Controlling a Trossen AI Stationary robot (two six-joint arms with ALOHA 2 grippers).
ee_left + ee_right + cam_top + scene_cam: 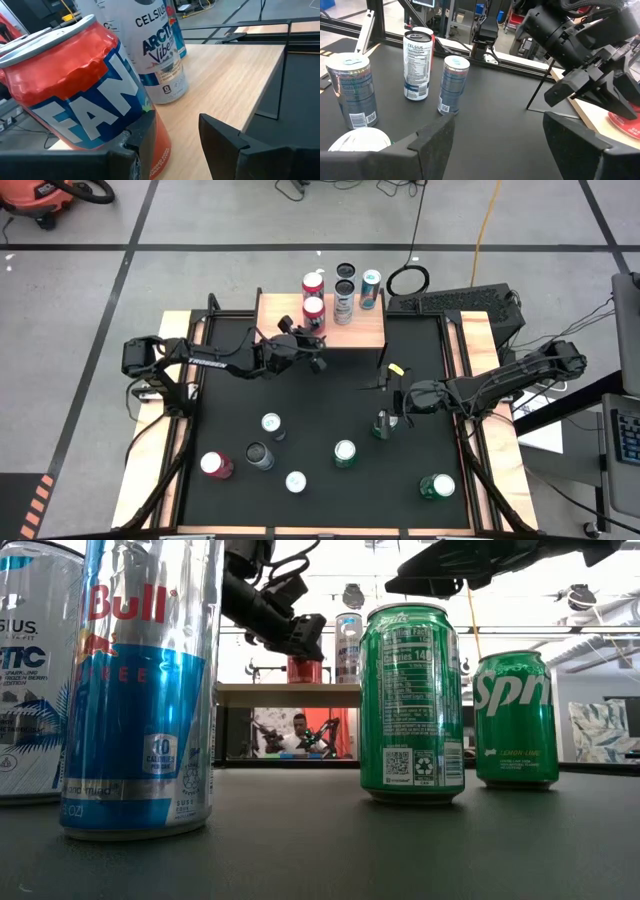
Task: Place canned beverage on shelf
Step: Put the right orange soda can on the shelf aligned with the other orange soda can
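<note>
Red Fanta can (85, 95) upright on shelf (235, 85), near front edge beside other cans. Left gripper (309, 348) just beside it, jaws spread wide, holding nothing. Right gripper (397, 402) over table (320, 430), jaws parted, empty.

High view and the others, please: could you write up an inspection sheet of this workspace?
Surface: black table.
Job's things: shelf holds five cans; Fanta can nearest the left gripper.
Clutter: seven more cans on the table, including a Sprite can.
Grippers: left gripper at the shelf, jaws open; right gripper over a green can, jaws open.
Cables: yellow cable and black coil on the floor.
Surroundings: grey floor with black lines; a person beyond the table.
</note>
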